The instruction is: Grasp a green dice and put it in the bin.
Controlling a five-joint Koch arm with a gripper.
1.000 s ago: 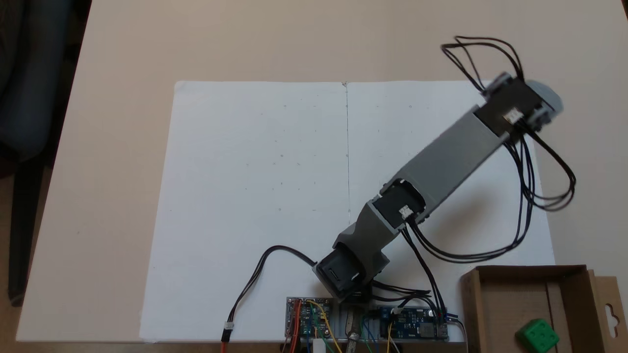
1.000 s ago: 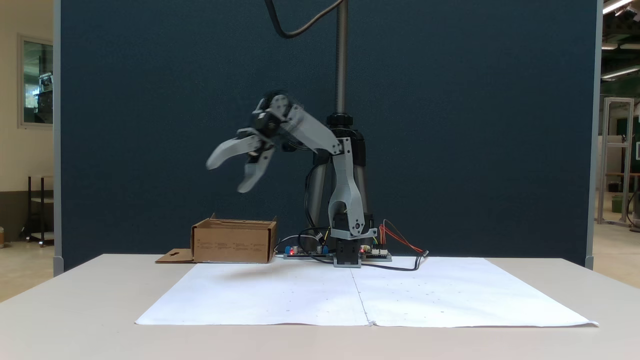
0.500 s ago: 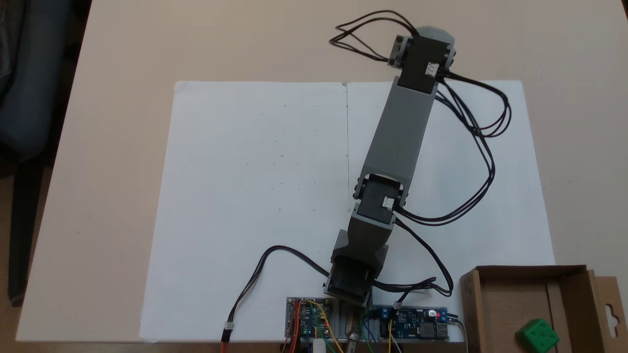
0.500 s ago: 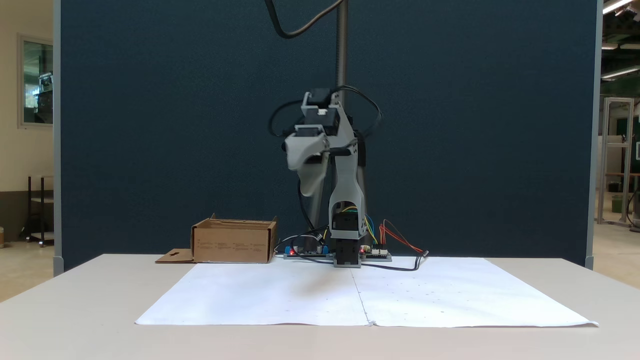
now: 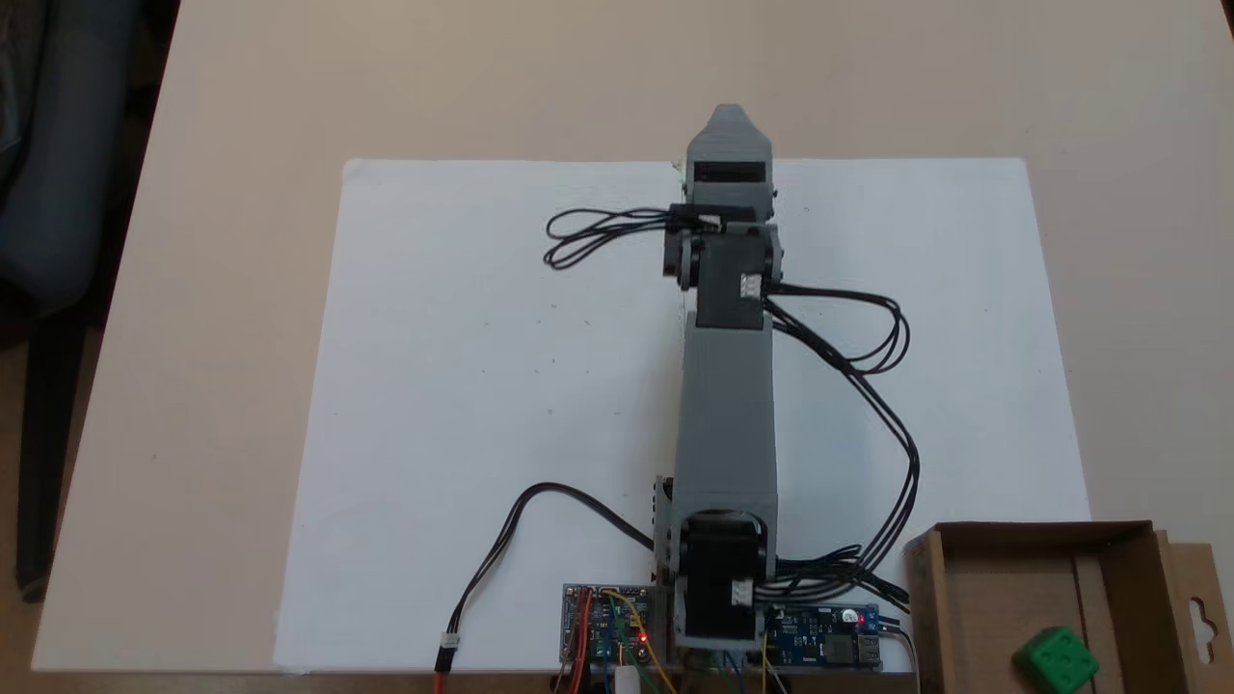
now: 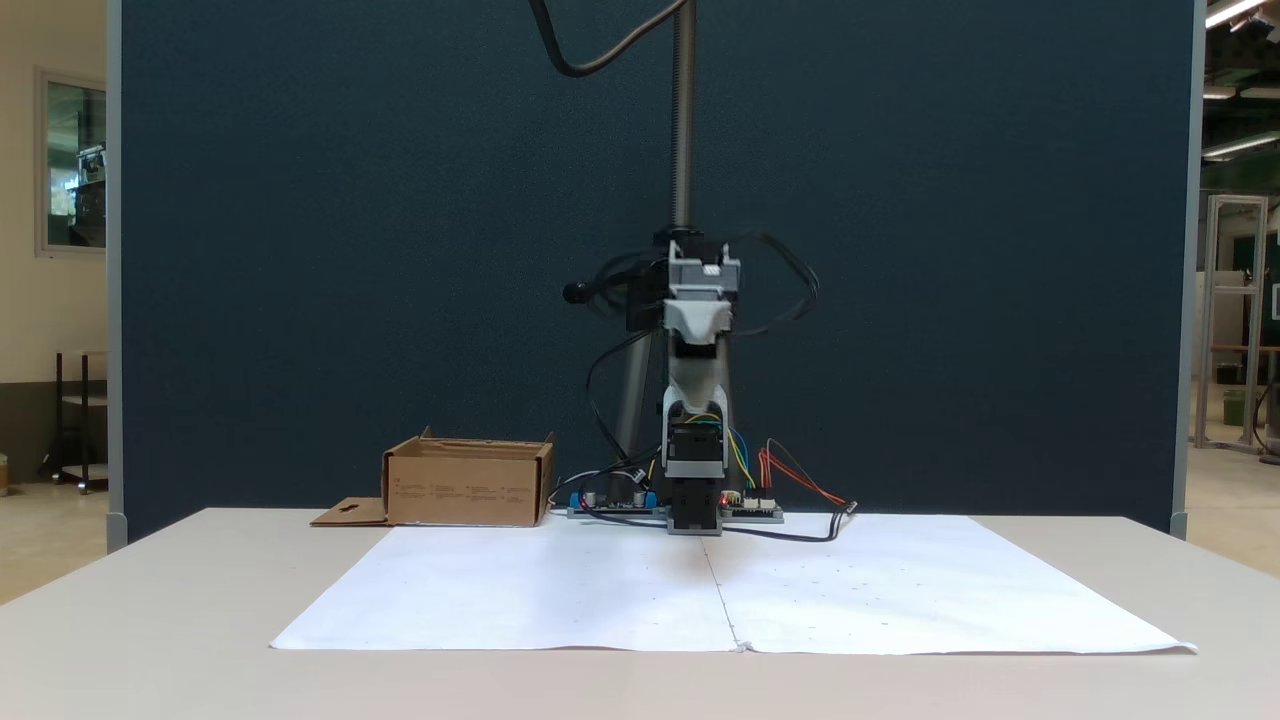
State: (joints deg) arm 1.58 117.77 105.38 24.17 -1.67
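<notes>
The green dice (image 5: 1056,660) lies inside the bin (image 5: 1041,532), a brown cardboard box at the lower right corner of a fixed view from above. From the front, the bin (image 6: 468,487) stands left of the arm's base and its walls hide the dice. The arm stretches straight out over the middle of the paper. My gripper (image 5: 729,123) hangs above the paper's far edge, far from the bin. In the front view the gripper (image 6: 696,350) points toward the camera with one jaw above the other. Nothing shows between the jaws.
A large white paper sheet (image 5: 501,366) covers the table in front of the base. Circuit boards (image 5: 607,622) and loose cables (image 5: 868,386) sit by the base. A dark blue partition (image 6: 300,250) and a metal pole (image 6: 683,110) stand behind the arm.
The arm has swung away from the bin side to the centre line of the paper and pulled in. The jaws, turned aside a second ago, now line up. The dice stayed in the bin.
</notes>
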